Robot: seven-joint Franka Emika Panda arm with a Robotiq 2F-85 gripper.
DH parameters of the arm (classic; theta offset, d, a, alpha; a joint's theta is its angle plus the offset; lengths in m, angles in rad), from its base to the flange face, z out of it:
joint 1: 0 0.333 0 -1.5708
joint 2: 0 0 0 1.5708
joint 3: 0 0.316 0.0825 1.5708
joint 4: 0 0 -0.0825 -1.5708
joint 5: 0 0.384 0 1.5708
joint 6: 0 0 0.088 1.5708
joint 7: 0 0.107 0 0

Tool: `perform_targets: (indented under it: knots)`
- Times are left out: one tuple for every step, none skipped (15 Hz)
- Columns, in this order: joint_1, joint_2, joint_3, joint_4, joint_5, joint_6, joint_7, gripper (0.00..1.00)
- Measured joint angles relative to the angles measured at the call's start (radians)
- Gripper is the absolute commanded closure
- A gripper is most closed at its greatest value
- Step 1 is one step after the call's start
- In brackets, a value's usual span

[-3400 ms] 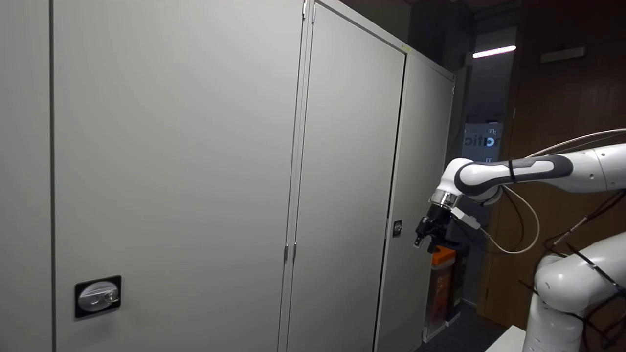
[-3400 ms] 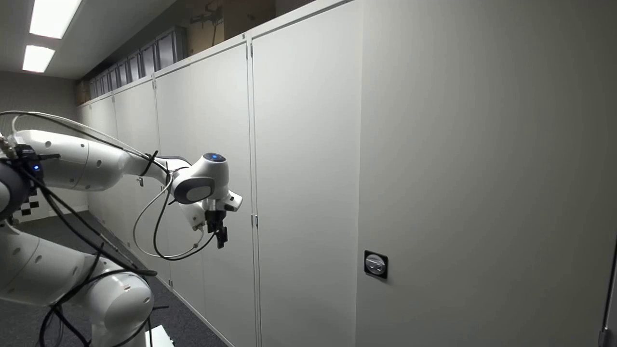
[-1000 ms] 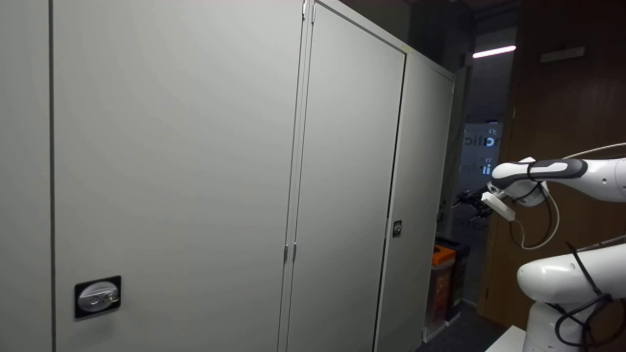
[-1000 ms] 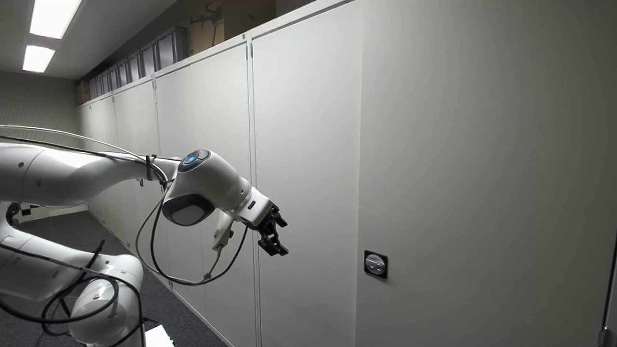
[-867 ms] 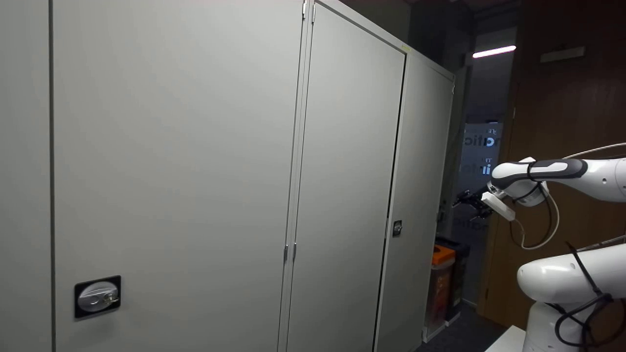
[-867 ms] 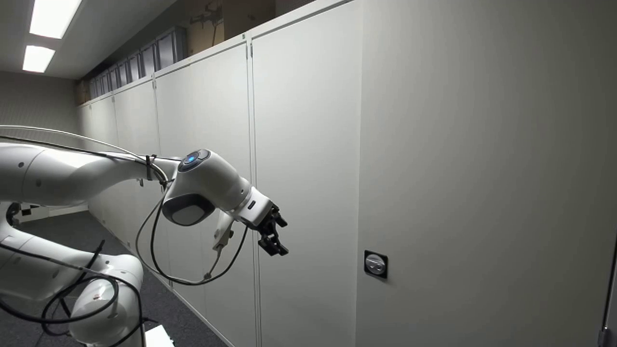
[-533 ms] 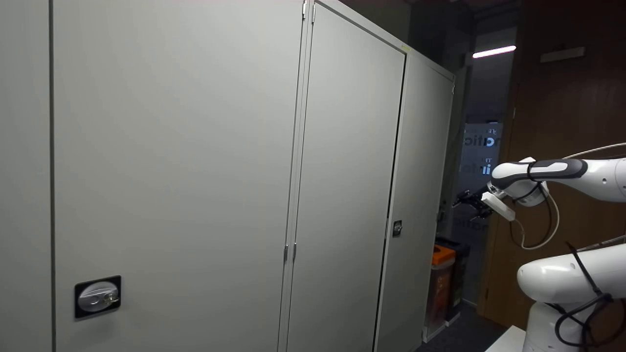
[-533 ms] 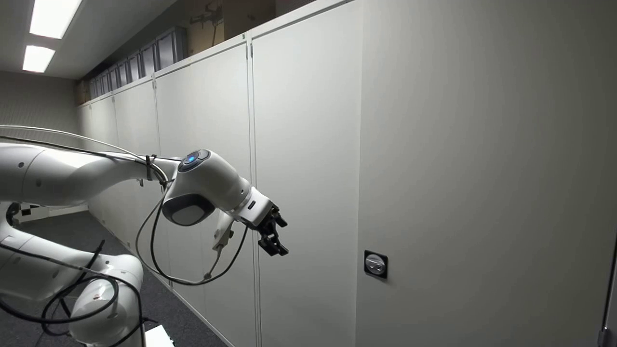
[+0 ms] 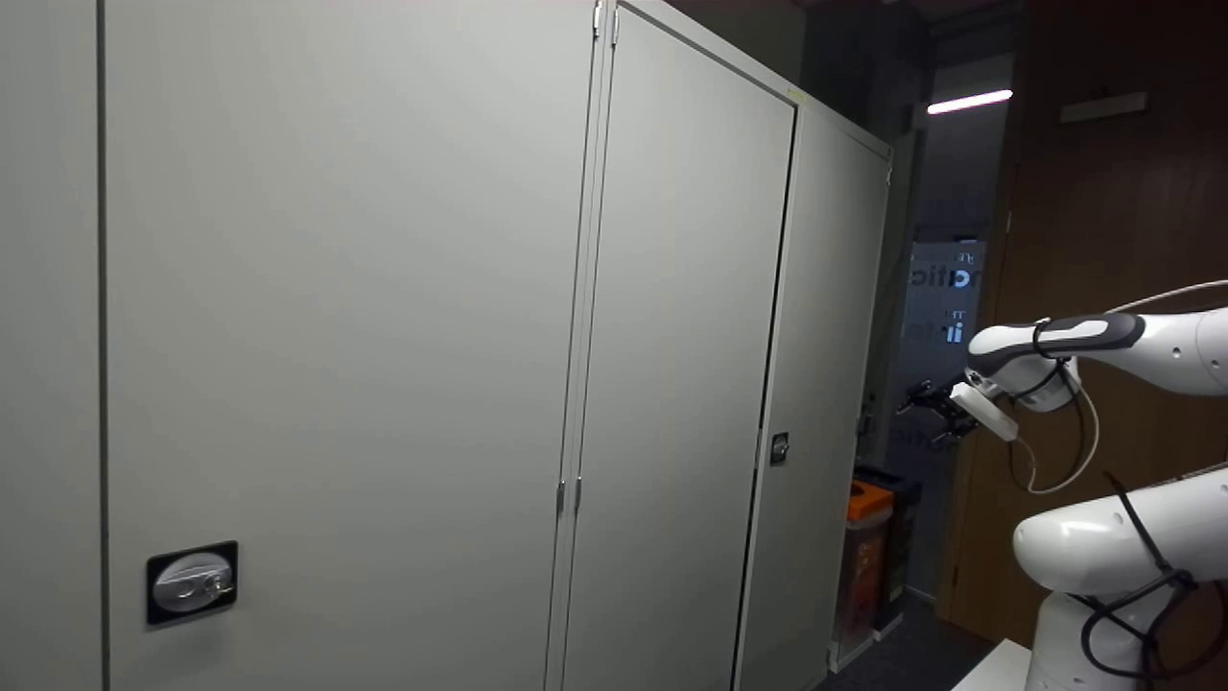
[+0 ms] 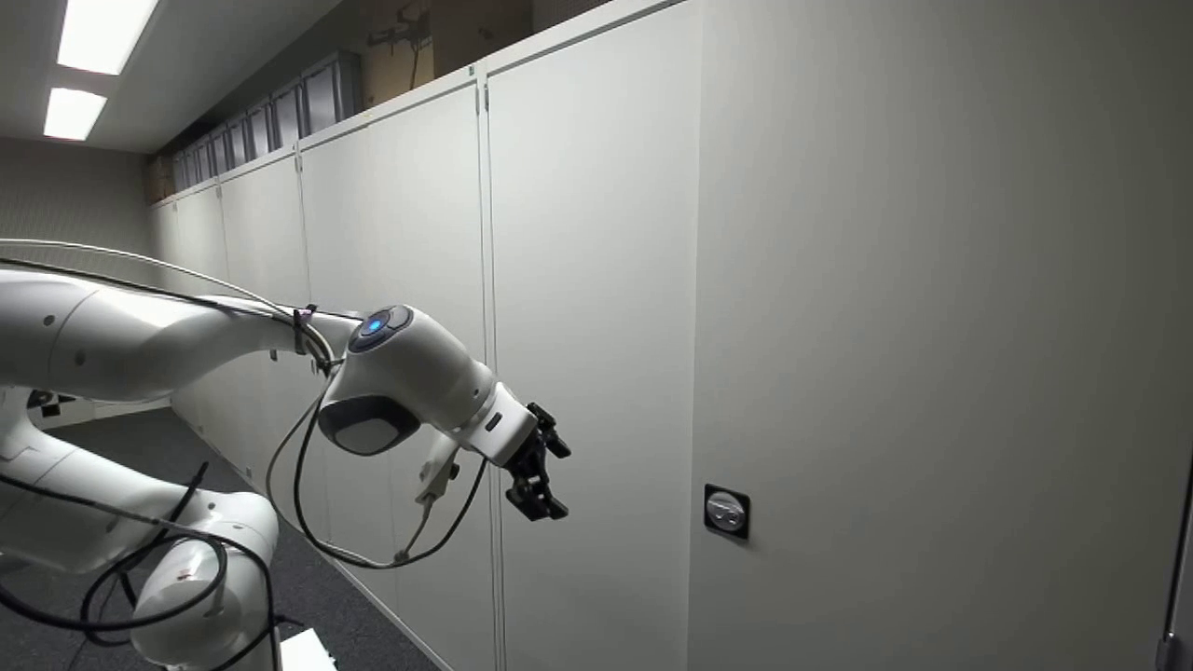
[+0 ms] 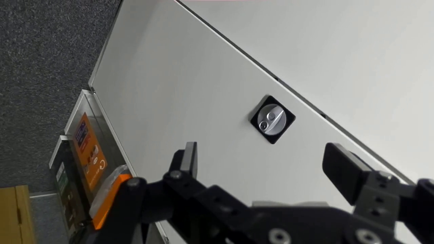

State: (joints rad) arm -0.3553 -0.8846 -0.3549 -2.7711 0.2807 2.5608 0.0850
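Facing a round metal lock [image 11: 272,119] on a smooth grey door [image 11: 162,88], the gripper [image 11: 264,157] hangs, jaws apart; speckled carpet [image 11: 51,78] lies left in the wrist view.

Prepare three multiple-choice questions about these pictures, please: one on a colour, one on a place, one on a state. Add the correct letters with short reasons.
1. What colour is the lid of the bin nearest the cabinet?
A) Green
B) Orange
C) White

2. Where is the round lock seen in the wrist view?
A) On the bin
B) On the carpet
C) On the cabinet

3. How is the gripper?
A) Open, holding nothing
B) Shut, holding nothing
C) Shut on the lock

1 B: an exterior view shows it orange.
2 C: it is set in the pale door.
3 A: its fingertips stand wide apart, nothing gripped between them.
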Motion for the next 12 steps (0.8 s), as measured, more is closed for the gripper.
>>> perform_targets:
  knots:
    - [0.0, 0.017, -0.012, 0.003, 0.003, 0.022, 0.0, 0.0]
    - [0.0, 0.035, -0.022, 0.006, 0.008, 0.052, 0.0, 0.0]
    - [0.002, 0.055, -0.029, 0.009, 0.017, 0.087, 0.002, 0.0]
    - [0.005, 0.076, -0.036, 0.012, 0.026, 0.123, 0.006, 0.0]
    - [0.011, 0.098, -0.041, 0.017, 0.038, 0.159, 0.013, 0.0]
    - [0.021, 0.12, -0.046, 0.023, 0.055, 0.194, 0.021, 0.0]
    - [0.035, 0.142, -0.052, 0.03, 0.074, 0.23, 0.027, 0.0]
    - [0.054, 0.163, -0.06, 0.039, 0.095, 0.264, 0.03, 0.0]
    - [0.079, 0.182, -0.071, 0.049, 0.116, 0.293, 0.031, 0.0]
    - [0.11, 0.198, -0.086, 0.059, 0.139, 0.318, 0.031, 0.0]
    - [0.145, 0.21, -0.105, 0.07, 0.158, 0.338, 0.031, 0.0]
    - [0.184, 0.219, -0.126, 0.08, 0.178, 0.357, 0.03, 0.0]
